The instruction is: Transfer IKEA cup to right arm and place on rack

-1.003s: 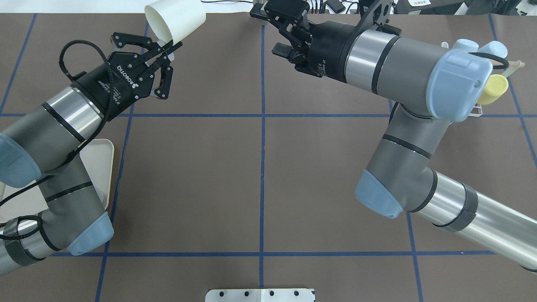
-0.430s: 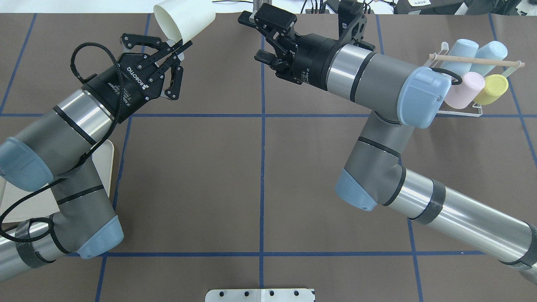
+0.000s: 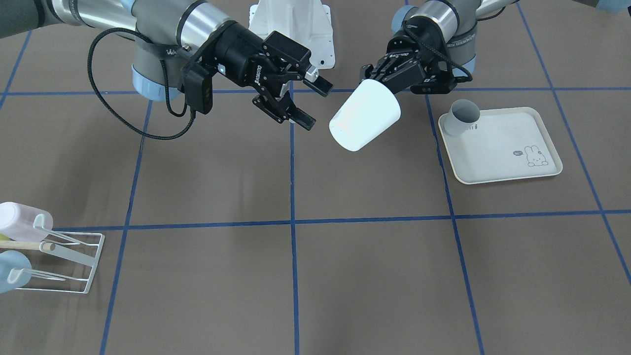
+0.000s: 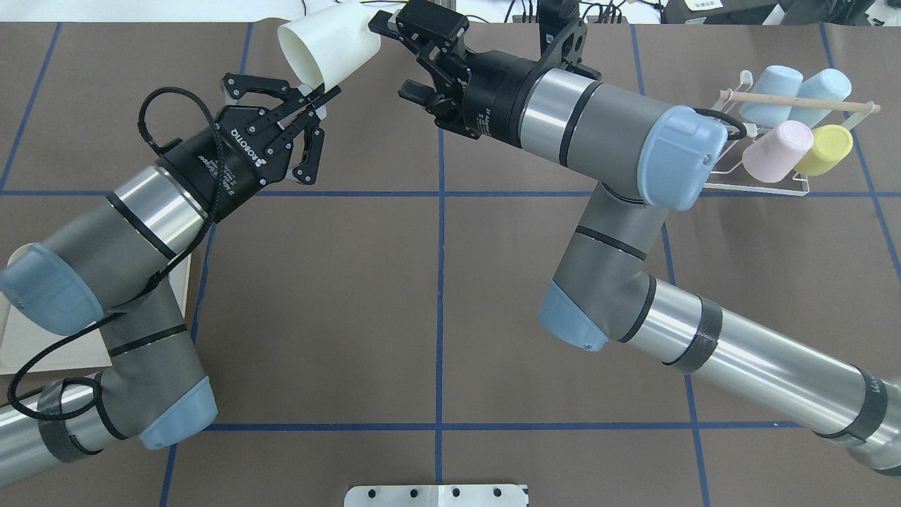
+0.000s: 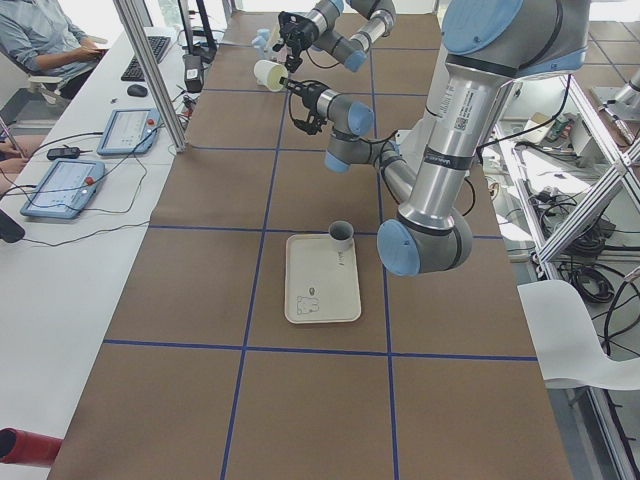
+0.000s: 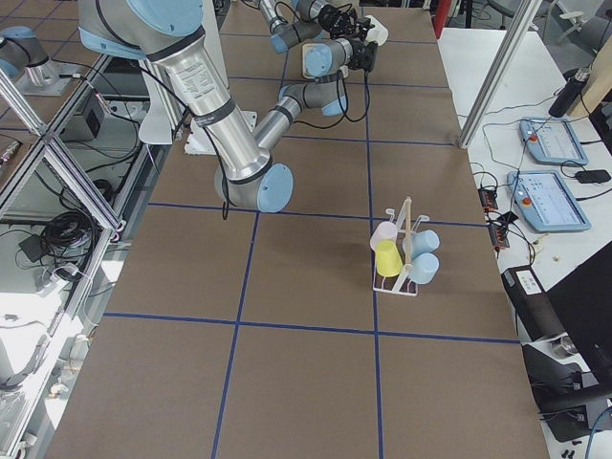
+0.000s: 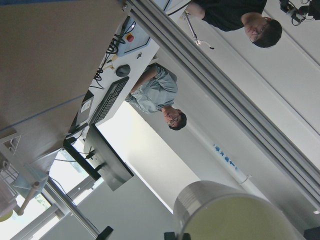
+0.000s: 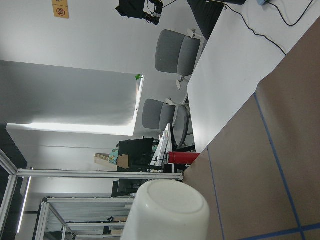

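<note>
Overhead exterior view, read with the front-facing view: the left hand (image 4: 318,104) is clamped on the end of the white cup (image 4: 327,42) nearest it and holds the cup tilted in the air above the bench (image 4: 317,296). The right hand (image 4: 392,56) is spread wide and empty, just beside the white cup on the side away from the left hand. In the front-facing view a narrow gap separates its lower finger (image 3: 298,117) from the white cup, so the two are apart. In the right wrist-mounted view the cup's closed end sits at the lower edge. The left arm (image 4: 127,225) and the right arm (image 4: 612,134) extend away from the white cup to opposite sides. A cream tray (image 3: 493,148) with a rabbit drawing lies near the white cup on the left arm's side; a grey cup (image 3: 462,116) stands at the tray corner nearest the white cup. The white wire rack (image 4: 802,184) stands well apart from the white cup on the right arm's side, carrying a pink cup (image 4: 771,151), a yellow cup (image 4: 827,150), pale blue cups (image 4: 771,81) and a wooden dowel (image 4: 795,101).
</note>
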